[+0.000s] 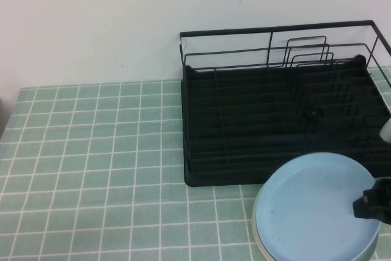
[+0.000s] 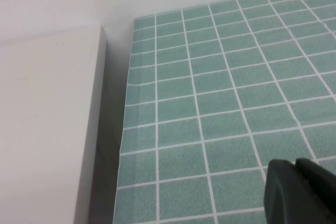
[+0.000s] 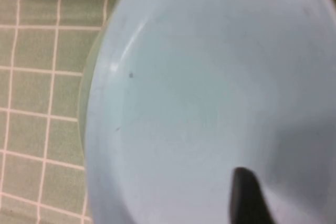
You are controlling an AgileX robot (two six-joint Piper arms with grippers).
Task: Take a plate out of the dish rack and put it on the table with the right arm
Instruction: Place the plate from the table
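Observation:
The light blue plate (image 1: 308,212) is held up over the front right of the tiled table (image 1: 91,151), just in front of the dish rack (image 1: 244,120), and the picture's lower edge cuts it off. The black wire rack holds no dishes. My right gripper (image 1: 369,205) is at the plate's right rim. In the right wrist view the plate (image 3: 210,87) fills most of the picture, and a dark part of the right gripper (image 3: 247,198) shows over it. My left gripper (image 2: 295,165) is shut and empty over bare tiles (image 2: 220,77), out of the high view.
A pale cream rim (image 1: 255,224) shows under the plate's left edge. A white wall (image 1: 91,22) stands behind the table. A white block (image 2: 47,129) lies beside the table's left edge. Bare tiles stretch left of the rack.

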